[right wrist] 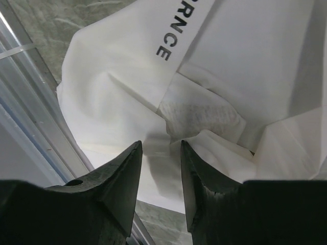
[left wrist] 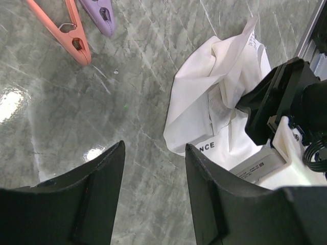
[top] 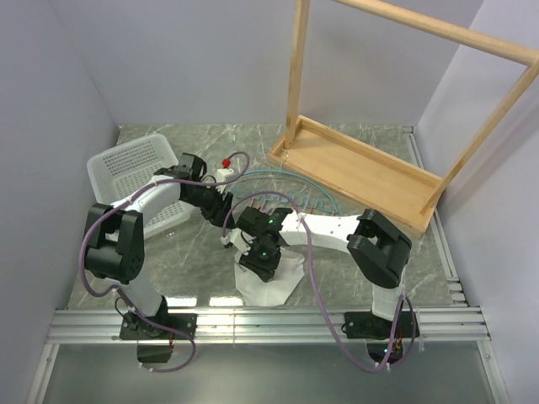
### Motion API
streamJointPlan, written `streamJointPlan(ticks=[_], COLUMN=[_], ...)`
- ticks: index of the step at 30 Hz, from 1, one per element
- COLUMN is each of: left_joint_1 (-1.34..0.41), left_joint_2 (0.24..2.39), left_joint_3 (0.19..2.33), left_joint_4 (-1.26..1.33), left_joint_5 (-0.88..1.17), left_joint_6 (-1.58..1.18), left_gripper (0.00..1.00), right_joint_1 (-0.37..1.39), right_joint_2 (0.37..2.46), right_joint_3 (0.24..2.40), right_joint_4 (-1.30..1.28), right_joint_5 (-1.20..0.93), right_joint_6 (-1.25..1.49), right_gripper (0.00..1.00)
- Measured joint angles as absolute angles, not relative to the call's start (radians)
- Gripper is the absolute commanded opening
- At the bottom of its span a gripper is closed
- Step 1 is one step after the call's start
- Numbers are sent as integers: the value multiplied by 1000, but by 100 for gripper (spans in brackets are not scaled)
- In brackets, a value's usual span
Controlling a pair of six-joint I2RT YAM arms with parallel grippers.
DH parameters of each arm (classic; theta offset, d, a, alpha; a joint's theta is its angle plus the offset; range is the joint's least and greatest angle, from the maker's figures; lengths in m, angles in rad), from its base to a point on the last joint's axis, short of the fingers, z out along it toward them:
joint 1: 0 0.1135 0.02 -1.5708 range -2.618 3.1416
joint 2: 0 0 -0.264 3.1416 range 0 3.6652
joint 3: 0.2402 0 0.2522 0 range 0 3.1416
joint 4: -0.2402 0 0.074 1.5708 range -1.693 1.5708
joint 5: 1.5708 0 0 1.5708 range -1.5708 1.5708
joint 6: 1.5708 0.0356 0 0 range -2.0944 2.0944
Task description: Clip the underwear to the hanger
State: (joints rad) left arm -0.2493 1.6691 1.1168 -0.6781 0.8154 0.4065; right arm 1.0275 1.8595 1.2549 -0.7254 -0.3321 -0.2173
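Here, pick-up step: underwear (top: pixel 271 286) lies crumpled on table (left wrist: pixel 76 127) by front rail, not yet lifted. Your right gripper (right wrist: pixel 160 148) hovers just above cloth, jaws narrowly parted, nothing between them. Your left gripper (left wrist: pixel 154 148) hangs beside cloth, jaws apart, empty. Hanger (top: pixel 305 180) lies behind both arms, orange clip (left wrist: pixel 66 31) near. Next, likely: lower right jaws onto raised fold, pinch, carry edge to clip.

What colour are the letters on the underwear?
Black letters on white underwear; clearest in the right wrist view.
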Motion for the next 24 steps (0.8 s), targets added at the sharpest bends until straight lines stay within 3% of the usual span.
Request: streamJointPlan(ticks=[15, 23, 24], left_joint_1=[-245, -245, -245], left_joint_2=[1688, 1699, 1699], left_joint_3=[1119, 1128, 1128], left_joint_4=[-680, -681, -682], left_joint_5=[815, 815, 815], left_joint_6=[410, 410, 410], left_gripper=[56, 56, 55], right_joint_1=[1027, 1027, 1027], right_joint_2=[1859, 1859, 1859], right_joint_3=[1256, 1256, 1256], right_joint_4=[-744, -764, -764], right_joint_5=[-386, -414, -414], right_joint_6=[-245, -267, -268], right_gripper=[35, 18, 12])
